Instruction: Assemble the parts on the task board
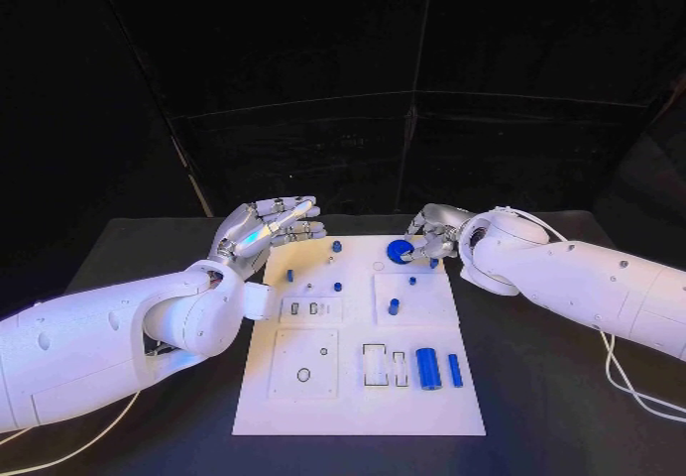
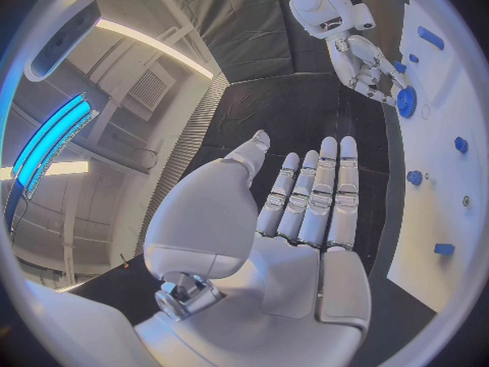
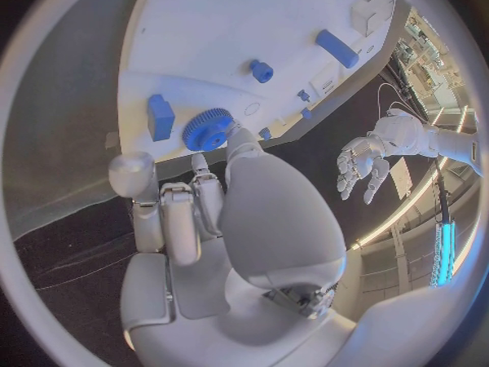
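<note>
The white task board lies in the middle of the table. A blue gear sits at its far edge, and my right hand is at its rim, part open, not yet gripping it. The right wrist view shows the gear at my thumb tip, with a blue block and a blue peg nearby. My left hand is raised over the board's far left corner, fingers straight and apart, holding nothing; the left wrist view shows its flat palm. A blue cylinder and a blue bar lie near the front right.
Small blue pegs stand in the board's far half, and one blue piece lies at mid-board. White cables hang by my right arm. Black table surrounds the board.
</note>
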### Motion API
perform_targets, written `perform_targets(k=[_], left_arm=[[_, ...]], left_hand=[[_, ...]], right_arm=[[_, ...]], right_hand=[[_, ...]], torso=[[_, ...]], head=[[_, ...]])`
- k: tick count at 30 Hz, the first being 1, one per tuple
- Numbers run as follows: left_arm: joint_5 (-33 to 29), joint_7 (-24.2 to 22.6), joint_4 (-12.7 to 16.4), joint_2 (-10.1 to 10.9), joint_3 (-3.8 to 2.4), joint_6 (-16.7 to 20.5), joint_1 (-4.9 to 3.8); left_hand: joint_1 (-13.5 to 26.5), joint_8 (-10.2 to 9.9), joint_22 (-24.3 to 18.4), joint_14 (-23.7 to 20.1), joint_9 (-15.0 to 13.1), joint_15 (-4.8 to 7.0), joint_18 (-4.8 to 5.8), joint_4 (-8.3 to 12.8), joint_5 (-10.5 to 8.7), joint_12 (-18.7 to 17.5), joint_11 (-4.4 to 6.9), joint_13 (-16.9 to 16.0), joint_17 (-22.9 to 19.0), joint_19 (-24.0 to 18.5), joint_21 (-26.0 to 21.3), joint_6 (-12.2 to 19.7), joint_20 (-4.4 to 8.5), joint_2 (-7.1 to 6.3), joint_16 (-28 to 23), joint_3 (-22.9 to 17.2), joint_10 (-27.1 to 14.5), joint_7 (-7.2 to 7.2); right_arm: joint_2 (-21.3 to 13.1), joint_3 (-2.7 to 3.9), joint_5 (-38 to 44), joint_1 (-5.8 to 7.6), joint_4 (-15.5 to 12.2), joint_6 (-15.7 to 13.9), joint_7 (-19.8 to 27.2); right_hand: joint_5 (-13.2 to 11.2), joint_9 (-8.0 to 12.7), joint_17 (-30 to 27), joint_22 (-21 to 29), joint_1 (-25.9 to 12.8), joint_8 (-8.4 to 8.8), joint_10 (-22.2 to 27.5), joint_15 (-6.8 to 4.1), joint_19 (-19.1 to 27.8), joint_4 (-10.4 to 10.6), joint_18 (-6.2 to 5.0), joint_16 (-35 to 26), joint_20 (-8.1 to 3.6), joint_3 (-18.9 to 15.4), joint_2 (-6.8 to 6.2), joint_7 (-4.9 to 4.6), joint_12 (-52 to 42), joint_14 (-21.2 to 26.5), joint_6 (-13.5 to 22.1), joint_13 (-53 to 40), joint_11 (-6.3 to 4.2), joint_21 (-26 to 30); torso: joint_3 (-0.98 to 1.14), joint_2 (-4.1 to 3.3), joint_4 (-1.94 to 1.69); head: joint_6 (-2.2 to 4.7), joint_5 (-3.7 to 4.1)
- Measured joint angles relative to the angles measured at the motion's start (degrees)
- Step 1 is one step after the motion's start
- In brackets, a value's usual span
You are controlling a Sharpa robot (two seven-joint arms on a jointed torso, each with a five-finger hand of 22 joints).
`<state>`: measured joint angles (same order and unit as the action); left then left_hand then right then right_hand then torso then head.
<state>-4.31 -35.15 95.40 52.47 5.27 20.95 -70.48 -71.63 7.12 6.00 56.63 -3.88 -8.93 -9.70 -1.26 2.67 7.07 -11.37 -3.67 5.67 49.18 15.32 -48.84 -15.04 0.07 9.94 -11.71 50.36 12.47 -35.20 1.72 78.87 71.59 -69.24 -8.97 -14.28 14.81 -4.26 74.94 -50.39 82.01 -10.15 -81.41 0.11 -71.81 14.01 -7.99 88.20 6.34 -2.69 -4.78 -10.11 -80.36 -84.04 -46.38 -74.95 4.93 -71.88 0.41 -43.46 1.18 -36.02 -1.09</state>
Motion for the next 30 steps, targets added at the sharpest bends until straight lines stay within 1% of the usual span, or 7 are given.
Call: perform_targets(k=[5,7,12,16,19,21,30], left_arm=[[0.0,0.03,-0.12,-0.04,0.0,-0.06,0.0],[0.0,0.04,-0.17,-0.08,0.0,-0.09,0.0],[0.0,0.08,-0.25,-0.12,0.0,-0.14,0.0],[0.0,0.12,-0.28,-0.18,0.0,-0.15,0.0],[0.0,0.15,-0.33,-0.24,0.0,-0.16,0.0],[0.0,0.17,-0.34,-0.31,0.0,-0.17,0.0],[0.0,0.21,-0.36,-0.37,0.0,-0.19,0.0]], left_hand=[[0.0,0.0,-0.01,0.0,0.0,0.0,0.0,0.0,0.0,0.0,0.0,0.0,0.0,0.0,0.0,0.0,0.0,0.0,0.0,0.0,0.0,0.0],[0.0,0.0,-0.06,0.0,0.0,0.0,0.0,0.0,0.0,0.0,0.0,0.0,0.0,0.0,0.0,0.0,0.0,0.0,0.0,0.0,0.0,0.0],[0.0,0.0,-0.05,0.0,0.0,0.0,0.0,0.0,0.0,0.0,0.0,0.0,0.0,0.0,0.0,0.0,0.0,0.0,0.0,0.0,0.0,0.0],[0.0,0.0,-0.05,0.0,0.0,0.0,0.0,0.0,0.0,0.0,0.0,0.0,0.0,0.0,0.0,0.0,0.0,0.0,0.0,0.0,0.0,0.0],[0.0,0.0,-0.05,0.0,0.0,0.0,0.0,0.0,0.0,0.0,0.0,0.0,0.0,0.0,0.0,0.0,0.0,0.0,0.0,0.0,0.0,0.0],[0.0,0.0,-0.04,0.0,0.0,0.0,0.0,0.0,0.0,0.0,0.0,0.0,0.01,0.0,0.0,0.0,0.0,0.0,0.0,0.0,0.0,0.0],[0.0,0.0,-0.04,0.0,0.0,0.0,0.0,0.0,0.0,0.0,0.0,0.0,-0.02,0.0,0.0,0.0,0.0,0.0,0.0,0.0,0.0,0.0]], right_arm=[[0.26,0.0,0.8,0.0,0.02,-0.62,0.17],[0.39,0.0,1.31,0.0,0.07,-0.74,0.23],[0.72,0.01,3.11,0.0,0.32,-0.85,0.27],[1.15,0.01,4.43,0.0,0.81,-0.79,0.23],[1.6,0.01,5.18,0.0,1.12,-0.58,0.13],[1.82,0.01,5.59,0.0,1.28,-0.31,0.05],[2.27,0.01,6.52,-0.02,1.69,1.3,-0.42]], right_hand=[[0.0,0.03,0.0,-0.34,0.41,-0.28,-0.08,0.0,0.0,-0.78,0.0,0.0,0.0,0.11,0.54,0.0,-0.12,0.0,0.0,0.0,0.08,-0.23],[-0.08,0.09,0.0,-0.58,0.54,-0.28,-0.08,0.0,-0.2,-1.08,-0.01,0.21,0.2,0.14,0.67,0.0,-0.34,0.0,0.01,0.0,0.08,-0.39],[-0.75,0.2,0.0,-0.92,0.54,-0.28,-0.07,0.0,-0.2,-1.55,-0.01,0.21,0.2,0.29,0.67,-0.01,-0.34,0.0,0.01,0.0,0.08,-0.4],[-0.83,0.21,-0.01,-1.03,0.54,-0.28,-0.07,0.0,-0.2,-1.71,-0.01,0.21,0.2,0.13,0.67,-0.01,-0.34,0.0,0.01,0.0,0.08,-0.63],[-1.14,0.21,-0.01,-1.18,0.54,-0.28,-0.07,0.0,-0.2,-1.86,-0.01,0.21,0.2,0.28,0.67,-0.01,-0.34,0.0,0.01,0.0,0.08,-0.63],[-1.14,0.21,-0.01,-1.2,0.84,-0.28,-0.07,0.0,-0.2,-1.94,-0.01,0.21,0.2,0.35,0.97,-0.01,-0.34,0.0,0.01,0.0,0.08,-0.63],[-1.47,0.21,-0.02,-1.32,1.15,-0.28,-0.07,0.0,-0.19,-2.28,-0.01,0.21,0.2,0.7,1.28,-0.01,-0.34,0.0,0.02,0.0,0.08,-0.63]], torso=[[0.02,0.0,0.04],[0.03,0.0,0.05],[0.04,-0.03,0.05],[0.04,-0.04,0.04],[0.05,-0.04,0.03],[0.05,-0.05,0.01],[0.08,-0.05,-0.03]], head=[[-0.08,0.01],[-0.08,0.05],[-0.18,0.18],[-0.25,0.19],[-0.41,0.19],[-0.55,0.19],[-0.82,0.09]])
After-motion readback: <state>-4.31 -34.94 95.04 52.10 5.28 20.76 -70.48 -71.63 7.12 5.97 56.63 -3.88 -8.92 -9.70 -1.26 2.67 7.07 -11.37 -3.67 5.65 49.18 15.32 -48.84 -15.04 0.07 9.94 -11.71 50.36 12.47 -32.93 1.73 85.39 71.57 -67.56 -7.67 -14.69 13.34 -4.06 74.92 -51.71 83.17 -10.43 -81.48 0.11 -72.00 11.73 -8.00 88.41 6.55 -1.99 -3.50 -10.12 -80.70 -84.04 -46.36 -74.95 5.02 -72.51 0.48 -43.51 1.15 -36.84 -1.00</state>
